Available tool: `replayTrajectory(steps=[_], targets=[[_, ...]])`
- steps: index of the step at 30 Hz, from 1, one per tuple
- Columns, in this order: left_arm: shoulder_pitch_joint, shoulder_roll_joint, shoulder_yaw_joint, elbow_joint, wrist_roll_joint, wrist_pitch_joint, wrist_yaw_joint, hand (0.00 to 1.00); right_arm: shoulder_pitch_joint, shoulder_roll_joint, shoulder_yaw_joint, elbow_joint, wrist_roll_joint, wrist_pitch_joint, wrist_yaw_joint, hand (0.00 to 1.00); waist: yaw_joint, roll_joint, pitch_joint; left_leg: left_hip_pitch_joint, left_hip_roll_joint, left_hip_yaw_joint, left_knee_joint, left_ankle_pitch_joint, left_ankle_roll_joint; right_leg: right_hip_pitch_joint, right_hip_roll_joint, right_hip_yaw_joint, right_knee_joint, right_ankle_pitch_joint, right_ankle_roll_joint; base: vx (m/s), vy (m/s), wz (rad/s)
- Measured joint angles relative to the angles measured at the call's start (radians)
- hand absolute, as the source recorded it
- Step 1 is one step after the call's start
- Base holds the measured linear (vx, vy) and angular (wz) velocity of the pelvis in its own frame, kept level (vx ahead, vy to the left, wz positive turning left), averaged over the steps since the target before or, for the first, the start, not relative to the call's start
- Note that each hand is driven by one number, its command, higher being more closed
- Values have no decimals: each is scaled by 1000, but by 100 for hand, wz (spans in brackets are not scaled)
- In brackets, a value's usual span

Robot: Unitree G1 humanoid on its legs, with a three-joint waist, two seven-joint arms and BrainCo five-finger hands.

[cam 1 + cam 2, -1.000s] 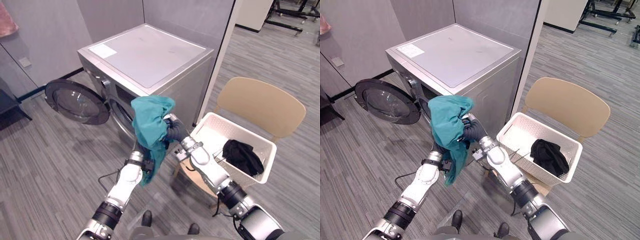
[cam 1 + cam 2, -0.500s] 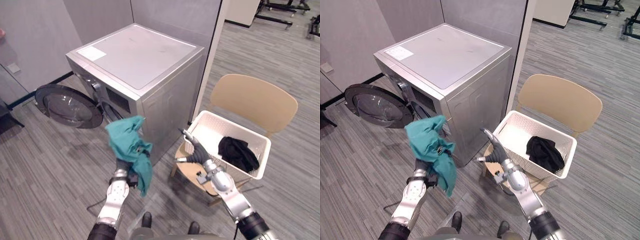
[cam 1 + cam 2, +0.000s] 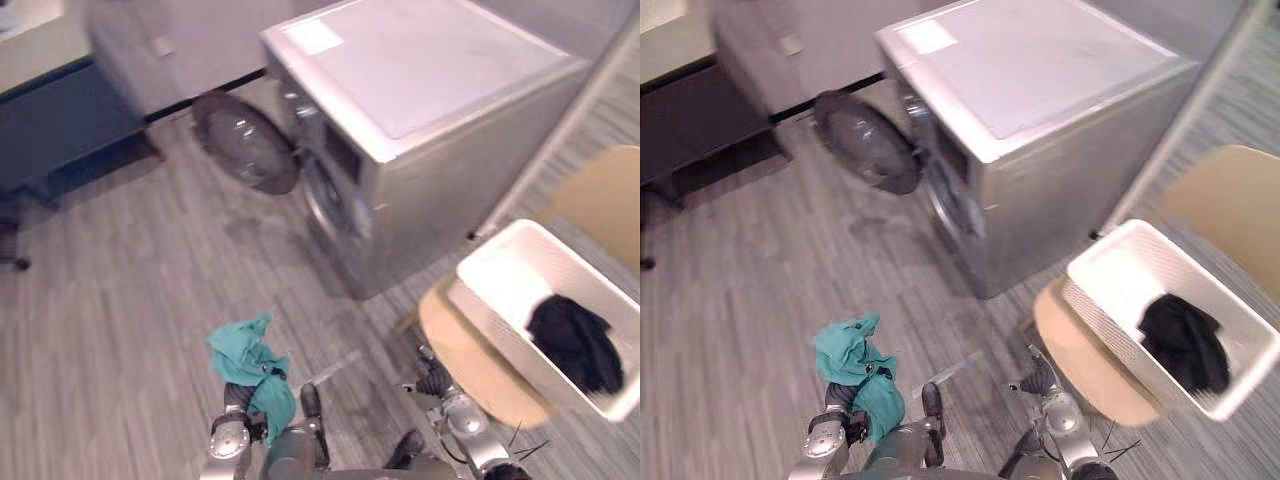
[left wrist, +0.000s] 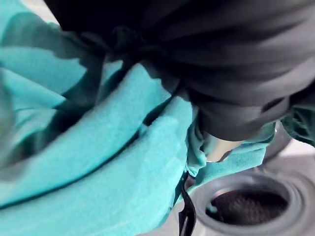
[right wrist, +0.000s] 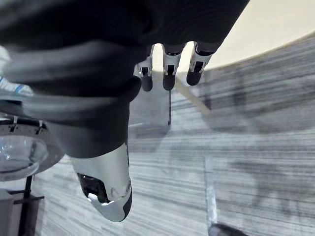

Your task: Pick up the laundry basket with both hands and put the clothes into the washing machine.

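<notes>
Bottom left, the left hand (image 4: 231, 64) clutches a bunched teal garment (image 3: 250, 362). Lower right, the right hand (image 5: 169, 73) hangs empty, fingers straight, beside the chair (image 3: 470, 350) bearing the white laundry basket (image 3: 505, 285). The washing machine (image 3: 430, 90) stands above, its door (image 3: 245, 145) open.

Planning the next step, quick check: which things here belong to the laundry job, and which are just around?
Job: teal garment in the left robot hand; black garment in the white basket; washing machine, door open; right robot hand, open.
Just there: tan chair under the basket; dark cabinet.
</notes>
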Motion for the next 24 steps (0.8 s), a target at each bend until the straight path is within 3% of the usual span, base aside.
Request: replayTrajectory(steps=[1, 3, 4, 6, 7, 8, 9, 10, 11, 13, 14, 15, 16, 17, 19, 21, 22, 24], targets=[[5, 2, 2, 10, 1, 1, 0, 100, -3, 4, -1, 6, 7, 0, -5, 0, -3, 1, 0, 3, -5, -5, -1, 30, -35, 14, -4, -12, 4, -7, 13, 253, 83, 107], [4, 15, 6, 43, 2, 3, 0, 100, -29, 30, -22, 17, 16, 4, -22, 0, -10, -32, 19, 9, -59, -47, -2, 18, -31, 54, -37, -22, -1, -13, 35, 182, 103, 89], [-2, 24, 6, 63, 6, 4, -2, 100, -39, 51, -35, 21, 15, 4, -24, 0, -10, -61, 35, 9, -93, -69, 17, -15, -20, 79, -75, -42, 11, -19, 63, 212, 152, 73], [8, 20, 4, 72, 13, 18, -6, 100, -45, 60, -40, 37, 15, 6, -23, 0, -8, -83, 47, 15, -129, -99, 88, -88, -4, 89, -166, -42, 140, -32, 84, 230, 170, 69], [26, 21, 3, 73, 13, 22, -19, 100, -44, 63, -37, 42, 14, 8, -23, 0, -10, -85, 48, 36, -158, -119, 132, -133, 9, 72, -244, 3, 303, -19, 32, 272, 212, 61], [29, 24, 4, 73, 13, 22, -20, 100, -38, 65, -33, 43, 14, 8, -23, 0, -12, -84, 48, 55, -169, -133, 151, -156, 18, 42, -281, 56, 403, 5, -41, 346, 251, 60], [24, 25, 4, 71, 13, 22, -20, 100, -36, 73, -24, 45, 13, 8, -22, 0, -13, -78, 53, 75, -169, -170, 175, -206, 32, -31, -261, 206, 541, -41, -108, 284, 177, 43], [22, 30, 5, 71, 13, 22, -18, 100, -37, 76, -18, 45, 13, 8, -22, 0, -16, -78, 53, 85, -168, -182, 174, -215, 36, -62, -234, 263, 579, -69, -102, 280, 114, 58], [12, 44, 2, 71, 12, 22, -19, 100, -39, 78, -11, 44, 14, 6, -21, 0, -27, -75, 56, 113, -170, -218, 163, -223, 40, -128, -152, 365, 628, -128, -86, 227, 66, 67], [1, 47, -1, 67, 10, 20, -19, 100, -38, 75, -12, 43, 16, 6, -21, 0, -51, -75, 71, 179, -181, -267, 129, -239, 39, -235, -58, 423, 607, -170, -71, 334, 51, 75], [-5, 54, -4, 67, 10, 20, -19, 100, -38, 74, -12, 43, 16, 6, -21, 0, -58, -69, 77, 193, -186, -276, 124, -245, 38, -264, -47, 422, 588, -170, -71, 380, 19, 66], [-12, 49, -6, 69, 10, 20, -19, 100, -39, 73, -11, 40, 17, 6, -22, 0, -71, -80, 89, 224, -189, -292, 122, -259, 36, -308, -18, 423, 503, -162, -64, 342, -26, 63], [-25, 46, -9, 72, 11, 20, -21, 100, -31, 72, -11, 40, 17, 6, -21, 0, -74, -72, 100, 245, -190, -318, 126, -272, 16, -352, 20, 429, 344, -119, -50, 460, -68, 81], [-38, 46, -17, 72, 13, 20, -21, 100, -27, 73, -11, 40, 17, 6, -20, 0, -78, -83, 100, 262, -190, -344, 126, -283, 3, -367, 42, 438, 213, -62, -44, 419, -88, 69], [-54, 46, -18, 72, 13, 20, -21, 100, -24, 76, -11, 34, 16, 6, -19, 0, -92, -93, 115, 297, -191, -391, 118, -306, -29, -375, 56, 440, 54, 19, -47, 483, -173, 91], [-48, 46, -36, 72, 30, 17, -21, 100, 9, 73, -10, -13, 16, 5, -15, 0, -96, -99, 110, 341, -183, -424, 122, -357, -64, -383, 56, 447, 60, 79, -98, 542, -250, 84], [-32, 45, -36, 72, 40, 16, -21, 100, 30, 70, -9, -34, 16, 5, -8, 0, -102, -87, 101, 352, -159, -434, 160, -378, -92, -382, 60, 438, 116, 113, -115, 560, -291, 47], [-30, 44, -46, 73, 50, 16, -23, 100, 25, 70, 0, -46, 16, 4, 5, 0, -103, -79, 103, 253, -115, -396, 419, -345, -150, -363, 85, 429, 158, 117, -127, 537, -301, 18]])
